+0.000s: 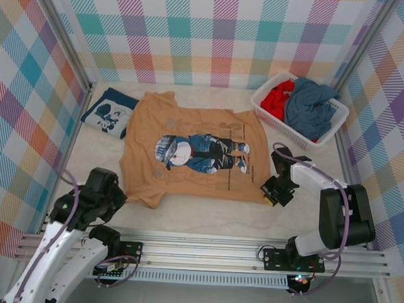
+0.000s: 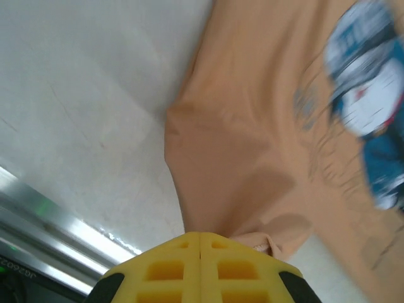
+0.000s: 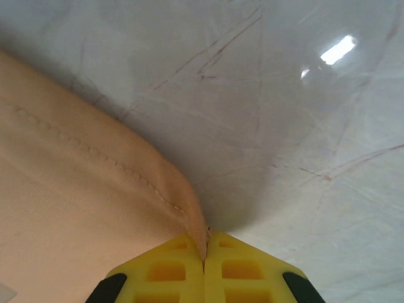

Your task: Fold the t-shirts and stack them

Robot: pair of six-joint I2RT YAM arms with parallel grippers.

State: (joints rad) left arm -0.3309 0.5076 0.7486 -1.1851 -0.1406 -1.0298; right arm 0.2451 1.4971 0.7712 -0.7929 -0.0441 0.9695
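Note:
A tan t-shirt with a blue-and-white front print lies spread flat in the middle of the table. My left gripper is shut on its near left corner; in the left wrist view the yellow fingertips pinch tan fabric. My right gripper is shut on the near right corner, where the stitched hem runs into the closed gripper. A folded navy t-shirt with a white graphic lies at the back left. Red and grey-blue t-shirts are bunched in the basket.
The white slatted basket stands at the back right, close to the right arm. Plaid walls enclose the table on three sides. An aluminium rail runs along the near edge. A bare strip of table lies between shirt and rail.

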